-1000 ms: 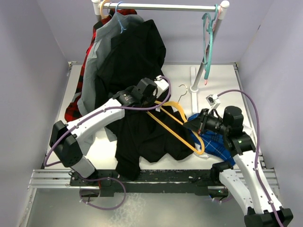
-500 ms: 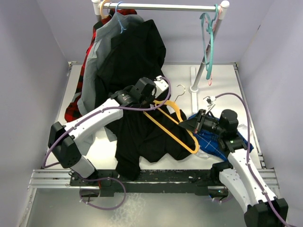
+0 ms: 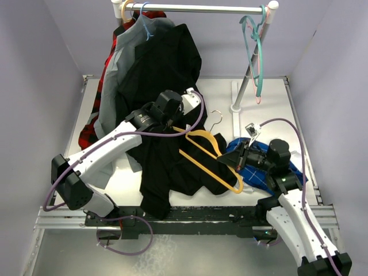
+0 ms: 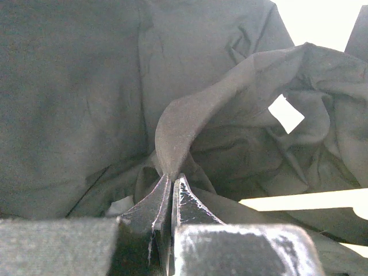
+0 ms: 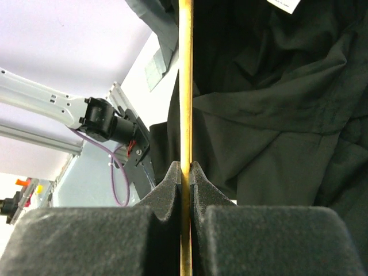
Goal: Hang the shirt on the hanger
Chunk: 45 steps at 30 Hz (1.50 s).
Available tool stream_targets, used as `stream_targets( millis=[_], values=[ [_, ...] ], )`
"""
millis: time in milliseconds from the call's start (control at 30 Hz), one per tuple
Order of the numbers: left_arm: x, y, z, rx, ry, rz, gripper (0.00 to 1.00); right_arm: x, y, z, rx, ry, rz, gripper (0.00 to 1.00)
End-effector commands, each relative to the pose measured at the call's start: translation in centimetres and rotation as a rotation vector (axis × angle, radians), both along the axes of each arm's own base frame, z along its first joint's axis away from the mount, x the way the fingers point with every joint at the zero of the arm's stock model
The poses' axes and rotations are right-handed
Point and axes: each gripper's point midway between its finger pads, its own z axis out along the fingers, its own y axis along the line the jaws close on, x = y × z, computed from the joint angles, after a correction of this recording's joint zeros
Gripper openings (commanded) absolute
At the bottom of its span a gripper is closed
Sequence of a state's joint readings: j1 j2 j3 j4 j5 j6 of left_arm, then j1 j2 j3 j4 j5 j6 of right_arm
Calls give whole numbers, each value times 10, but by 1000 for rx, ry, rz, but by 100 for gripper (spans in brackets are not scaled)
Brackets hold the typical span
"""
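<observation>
1. A raised fold of the shirt (image 4: 175, 129) is shown pinched by the left gripper (image 4: 172, 179), whose jaws are clenched tight on the black cloth. In the overhead view those fingertips are hidden beneath the wrist.
2. The shirt is seen heaped from the middle of the table (image 3: 267, 98) down toward 6 o'clock, reaching the near edge. Collar and sleeves cannot be made out among the dark folds.
3. The hanger (image 5: 185, 86) is gripped on one thin bar by the right gripper (image 5: 185, 168), with the jaws closed on it. The bar is cut off at the top and bottom of the wrist view.
4. From above, the hanger is shown tilted across the shirt's 3 o'clock side, its pale hook turned toward 12 o'clock. Whether any part has entered the shirt cannot be told.
5. A blue-checked shirt (image 3: 261, 175) at 4 o'clock is largely covered by the right arm.
6. At 11 o'clock, a second black garment (image 3: 164, 63) and a grey shirt (image 3: 122, 54) are hung overlapping on the rail (image 3: 195, 8). A red-checked garment (image 3: 89, 132) is mostly hidden behind them.
</observation>
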<state>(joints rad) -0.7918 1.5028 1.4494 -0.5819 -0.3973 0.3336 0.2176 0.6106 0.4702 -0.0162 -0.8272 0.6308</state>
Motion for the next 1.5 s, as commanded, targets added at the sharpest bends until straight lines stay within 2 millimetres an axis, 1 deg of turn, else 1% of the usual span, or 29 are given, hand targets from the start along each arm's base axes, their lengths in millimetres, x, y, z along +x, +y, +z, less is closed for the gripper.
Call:
stream_targets(
  millis=[0,67,167,333,467,567,633,700,833,1000,1267,1333,1467],
  values=[
    [0,-2,16,-53,-20,-9,0,7,3,12,35,-57,-10,0],
    [-4,-7,14,-69,11,-20,0,16,5,13,45,-66,-14,0],
    [-13,-13,16,-107,57,-44,0,30,8,11,39,-68,-21,0],
    [-31,-27,19,-148,124,-89,0,52,9,1,-11,-65,-52,0],
    [-44,-31,8,-151,188,-105,0,62,9,6,-11,-95,-71,0],
    [-49,-31,-4,-138,222,-107,0,67,12,12,1,-117,-72,0],
    [-49,-29,-12,-124,227,-104,0,70,14,19,5,-135,-71,0],
    [-49,-29,-13,-120,226,-103,0,70,18,27,4,-156,-68,0],
    [-48,-35,-8,-138,223,-117,0,70,26,36,5,-188,-53,0],
    [-43,-41,-3,-141,203,-124,0,73,42,33,41,-201,-5,0],
    [-30,-36,13,-114,114,-115,0,85,58,17,57,-200,25,0],
    [-33,-37,12,-123,127,-125,0,89,61,14,57,-201,15,0],
    [-45,-43,3,-139,190,-148,0,103,60,13,39,-218,-39,0]
  ],
)
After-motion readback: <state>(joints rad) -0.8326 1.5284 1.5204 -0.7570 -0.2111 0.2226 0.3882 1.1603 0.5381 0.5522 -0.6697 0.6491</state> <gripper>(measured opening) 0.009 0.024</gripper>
